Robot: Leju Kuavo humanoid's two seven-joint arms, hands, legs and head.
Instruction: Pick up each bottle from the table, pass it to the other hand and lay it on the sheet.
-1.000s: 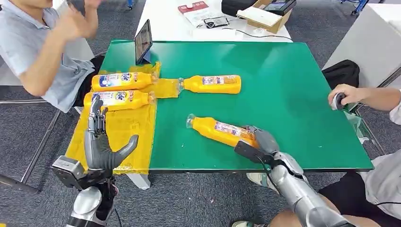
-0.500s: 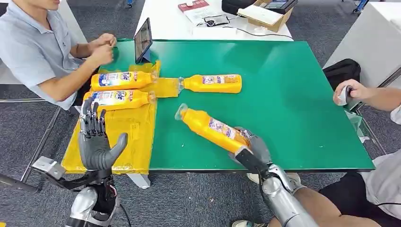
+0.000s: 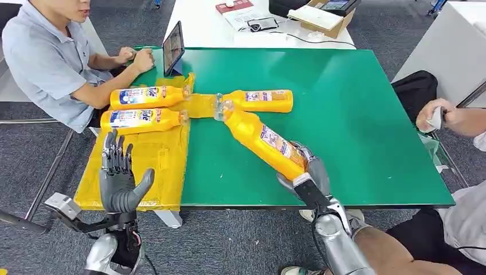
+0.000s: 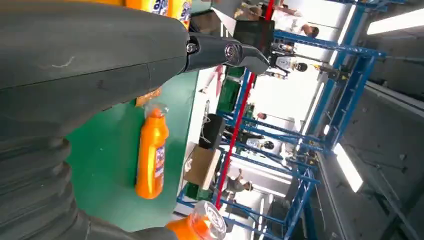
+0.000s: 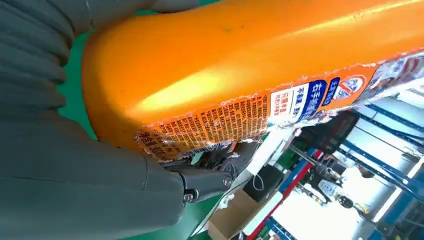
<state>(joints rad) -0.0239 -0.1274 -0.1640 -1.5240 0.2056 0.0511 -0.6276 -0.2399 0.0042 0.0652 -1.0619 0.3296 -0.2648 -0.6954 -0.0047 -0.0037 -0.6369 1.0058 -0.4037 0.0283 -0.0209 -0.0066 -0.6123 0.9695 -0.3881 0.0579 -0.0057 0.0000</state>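
- The right hand (image 3: 309,175) has lifted its held bottle (image 3: 261,140) off the table (image 3: 355,114), neck swung toward 11 o'clock.
- The left hand (image 3: 119,177) has dropped slightly.

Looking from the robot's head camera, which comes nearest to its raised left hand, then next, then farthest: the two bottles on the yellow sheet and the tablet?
1. Near bottle, just beyond the left hand, on the yellow sheet.
2. Far bottle, one row back.
3. Tablet, standing at the table's far edge.

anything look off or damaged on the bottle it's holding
Yes: the label on the held bottle is torn, its edge ragged and peeling next to the right hand. Otherwise the bottle looks intact.
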